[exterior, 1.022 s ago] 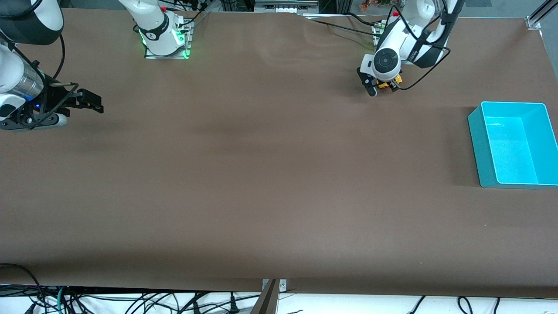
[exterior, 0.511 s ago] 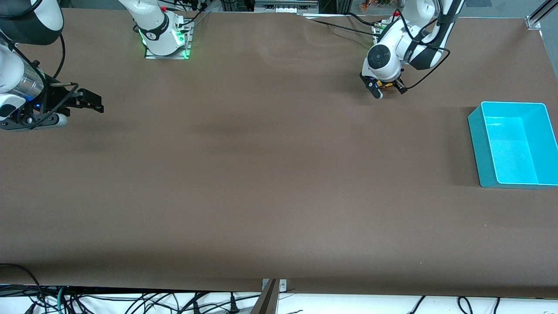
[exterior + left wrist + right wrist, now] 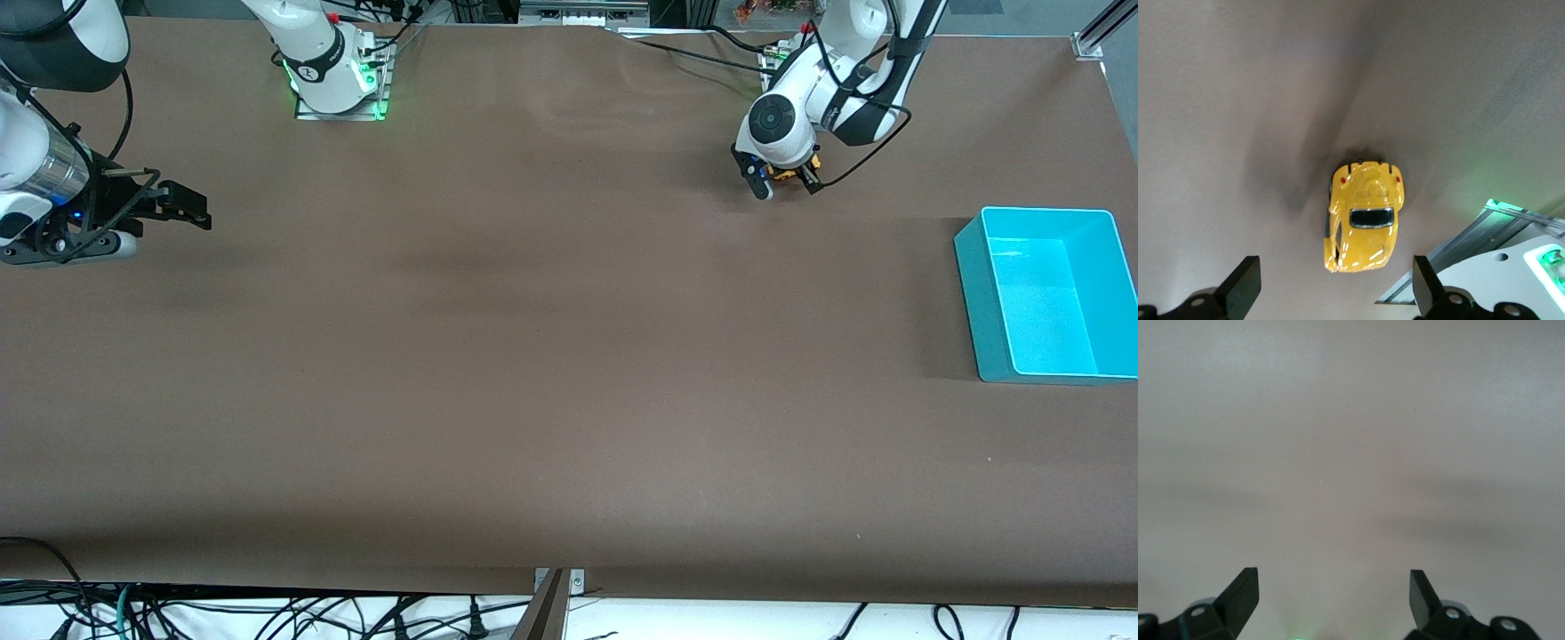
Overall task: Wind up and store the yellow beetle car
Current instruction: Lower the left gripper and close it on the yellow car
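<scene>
The left gripper hangs spread over the yellow beetle car near the bench's edge by the arms' bases, apparently lined up to straddle it, while the right gripper waits spread.

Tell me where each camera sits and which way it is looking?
Front view: high across the brown table, facing both arms; the open left gripper is over the tiny yellow beetle car, the open right gripper waits at the right arm's end, and a turquoise plastic bin stands at the left arm's end.
Left wrist view: on the left wrist, looking down at the car between its own fingertips.
Right wrist view: on the right wrist, showing bare table and its fingertips.
Front and left wrist views share the car.
</scene>
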Robot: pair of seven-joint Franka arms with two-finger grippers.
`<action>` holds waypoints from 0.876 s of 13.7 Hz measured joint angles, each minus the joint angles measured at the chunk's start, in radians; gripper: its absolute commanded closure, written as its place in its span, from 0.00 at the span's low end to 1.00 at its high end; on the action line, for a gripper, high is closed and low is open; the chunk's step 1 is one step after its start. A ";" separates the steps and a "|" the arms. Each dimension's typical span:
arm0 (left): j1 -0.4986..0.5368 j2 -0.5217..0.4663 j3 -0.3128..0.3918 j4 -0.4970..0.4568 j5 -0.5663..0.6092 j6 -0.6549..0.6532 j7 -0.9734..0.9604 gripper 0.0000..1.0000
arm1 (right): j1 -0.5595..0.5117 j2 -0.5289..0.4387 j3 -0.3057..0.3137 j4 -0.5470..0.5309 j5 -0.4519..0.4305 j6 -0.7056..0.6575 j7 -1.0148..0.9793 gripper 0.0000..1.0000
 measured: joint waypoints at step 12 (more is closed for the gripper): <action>0.000 0.100 0.000 -0.009 0.002 0.061 0.032 0.77 | -0.001 0.000 -0.005 0.000 0.000 -0.021 0.000 0.00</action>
